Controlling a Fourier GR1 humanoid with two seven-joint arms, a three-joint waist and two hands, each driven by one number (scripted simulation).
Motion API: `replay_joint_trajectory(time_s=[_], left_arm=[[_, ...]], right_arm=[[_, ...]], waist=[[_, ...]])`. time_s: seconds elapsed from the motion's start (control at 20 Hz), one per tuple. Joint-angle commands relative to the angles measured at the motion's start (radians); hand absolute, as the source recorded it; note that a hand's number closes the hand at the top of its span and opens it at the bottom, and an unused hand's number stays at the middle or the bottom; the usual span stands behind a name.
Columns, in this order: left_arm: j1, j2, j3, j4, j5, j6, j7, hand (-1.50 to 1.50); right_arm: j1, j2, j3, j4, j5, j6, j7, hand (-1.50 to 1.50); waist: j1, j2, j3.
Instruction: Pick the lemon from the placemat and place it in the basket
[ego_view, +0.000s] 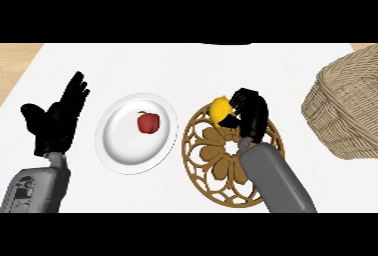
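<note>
The right hand is curled round the lemon, fingers over its far right side and thumb under its near side, so the fruit shows just left of the hand at the far edge of the placemat. The basket stands well apart to the right on the counter. The left hand rests open at the left, fingers up, beside a plate bearing a red pepper.

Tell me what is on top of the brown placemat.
A yellow lemon at its far edge, the right hand curled round it. The forearm hides part of the placemat.
</note>
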Motion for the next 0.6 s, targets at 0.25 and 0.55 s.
replay_joint_trajectory(time_s=[0.25, 0.55], left_arm=[[0.003, 0.032, 0.046, -0.036, 0.011, 0.014, 0.066, 0.0], [0.012, 0.015, 0.053, 0.023, 0.002, 0.022, -0.009, 0.0]], right_arm=[[-0.301, -0.015, 0.019, 0.145, 0.126, -0.185, 0.213, 1.5], [-0.442, -0.033, -0.037, 0.185, 0.252, -0.167, 0.424, 1.5]], waist=[[-0.059, -0.016, -0.003], [-0.069, -0.013, -0.003]])
